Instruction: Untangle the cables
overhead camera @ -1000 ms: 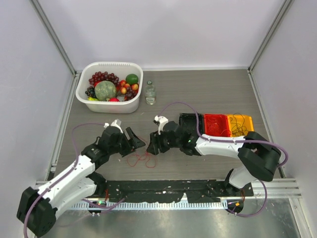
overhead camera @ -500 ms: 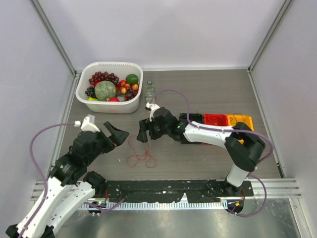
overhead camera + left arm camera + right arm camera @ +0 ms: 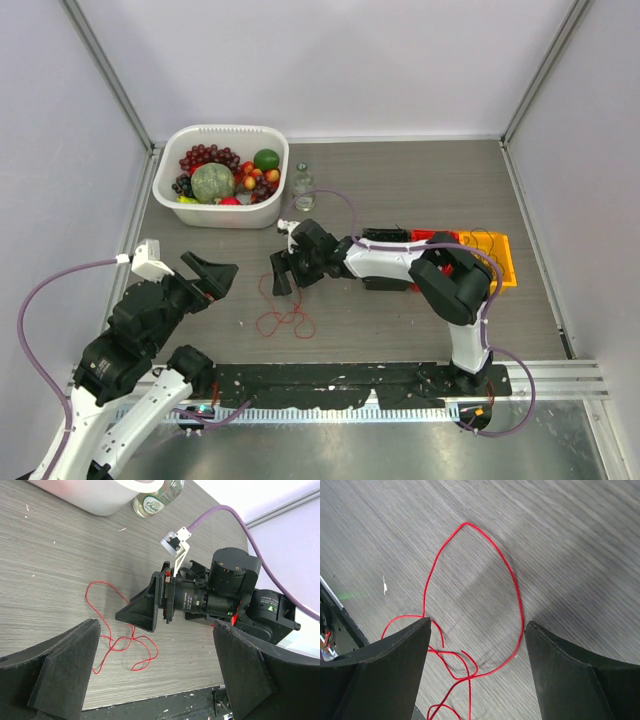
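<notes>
A thin red cable lies loose on the wooden table in several crossing loops, also seen in the left wrist view and the right wrist view. No dark cable shows in the clump. My left gripper hangs open to the left of the cable, apart from it, with nothing between its fingers. Just above the cable's far loop my right gripper is open and pointing down, and the red loop shows between its fingers on the table below. From the left wrist, the right gripper appears beyond the loops.
A white tub of fruit stands at the back left with a small glass bottle beside it. Black, red and orange trays sit to the right, with thin wires on the orange one. A black rail runs along the near edge.
Both grippers have opened wider and left the red cable on the table. The left arm pulled back to the left and up. The right gripper shifted left and away along the table.
</notes>
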`<move>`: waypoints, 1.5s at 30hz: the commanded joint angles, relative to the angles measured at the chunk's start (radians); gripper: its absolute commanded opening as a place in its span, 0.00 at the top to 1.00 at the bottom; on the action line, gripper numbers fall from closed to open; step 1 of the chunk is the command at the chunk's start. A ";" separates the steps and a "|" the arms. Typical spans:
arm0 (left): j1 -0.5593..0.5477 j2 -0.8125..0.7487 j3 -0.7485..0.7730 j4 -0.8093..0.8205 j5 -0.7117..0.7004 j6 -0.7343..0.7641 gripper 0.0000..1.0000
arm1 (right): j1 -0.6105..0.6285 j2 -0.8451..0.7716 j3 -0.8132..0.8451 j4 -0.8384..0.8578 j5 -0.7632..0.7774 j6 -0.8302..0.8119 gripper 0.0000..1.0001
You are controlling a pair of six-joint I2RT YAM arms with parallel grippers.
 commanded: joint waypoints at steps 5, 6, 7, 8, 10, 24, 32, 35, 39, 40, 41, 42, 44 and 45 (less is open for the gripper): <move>0.004 0.006 0.017 0.009 -0.017 0.031 0.01 | 0.040 0.033 0.044 -0.009 -0.144 -0.034 0.19; 0.004 0.009 0.017 0.012 -0.016 0.034 0.01 | 0.049 0.035 0.058 -0.035 -0.140 -0.050 0.19; 0.004 0.010 0.015 0.013 -0.016 0.037 0.01 | 0.063 0.036 0.067 -0.050 -0.123 -0.059 0.19; 0.004 0.013 0.014 0.013 -0.016 0.039 0.01 | 0.074 0.039 0.084 -0.081 -0.112 -0.070 0.19; 0.004 0.018 0.011 0.020 -0.016 0.042 0.01 | 0.099 0.044 0.104 -0.111 -0.057 -0.082 0.19; 0.004 0.021 0.003 0.026 -0.014 0.049 0.00 | 0.266 0.154 0.278 -0.391 0.362 -0.192 0.25; 0.004 0.021 0.008 0.021 -0.010 0.048 0.00 | 0.336 0.249 0.349 -0.466 0.466 -0.197 0.57; 0.004 0.017 0.009 0.013 -0.014 0.049 0.00 | 0.341 0.246 0.319 -0.437 0.446 -0.182 0.74; 0.004 0.013 0.005 0.013 -0.013 0.048 0.00 | 0.341 0.213 0.302 -0.414 0.478 -0.165 0.99; 0.004 0.015 0.005 0.013 -0.013 0.048 0.00 | 0.341 0.207 0.300 -0.411 0.504 -0.157 0.99; 0.004 0.013 0.005 0.015 -0.013 0.046 0.01 | 0.341 0.190 0.297 -0.402 0.524 -0.156 0.99; 0.004 0.016 0.005 0.016 -0.011 0.048 0.01 | 0.341 0.179 0.294 -0.398 0.563 -0.149 0.99; 0.004 0.018 0.006 0.017 -0.011 0.048 0.01 | 0.338 0.133 0.271 -0.365 0.612 -0.137 0.99; 0.004 0.018 0.008 0.013 -0.011 0.048 0.01 | 0.332 0.093 0.259 -0.353 0.618 -0.130 0.99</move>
